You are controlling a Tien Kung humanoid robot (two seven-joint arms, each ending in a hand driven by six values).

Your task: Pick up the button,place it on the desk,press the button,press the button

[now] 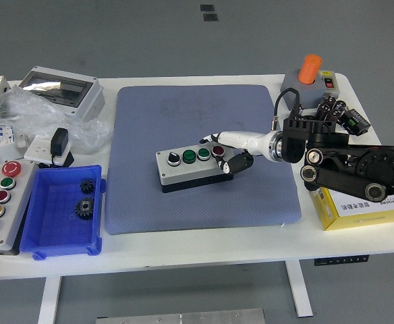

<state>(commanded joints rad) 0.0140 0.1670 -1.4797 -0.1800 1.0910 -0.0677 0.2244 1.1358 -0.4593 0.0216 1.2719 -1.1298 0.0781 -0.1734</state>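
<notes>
A grey button box [191,169] lies on the blue mat [204,135], a little below the mat's middle and turned slightly so its right end sits higher than its left. Along its top run a black knob, two green buttons and a red button at the right end. The right hand [234,152] reaches in from the right of the mat and meets the box at that right end: white fingers [225,138] lie over the top near the red button, and a black thumb presses against the box's near right corner, so the hand is closed around the end of the box. Whether the box rests fully on the mat or is lifted a touch cannot be told. The black right arm [359,169] stretches off past the mat's right edge, above a yellow carton [359,209]. Beyond the mat's far right corner stands a grey base with an orange knob [310,69]. Left of the mat sit a blue bin [48,236] holding two dark gears [84,206], a second button box [1,202] with red, green, yellow and blue buttons, crumpled clear plastic [28,115] and a white case with a window [65,91]. All of it rests on the white table [204,250].
</notes>
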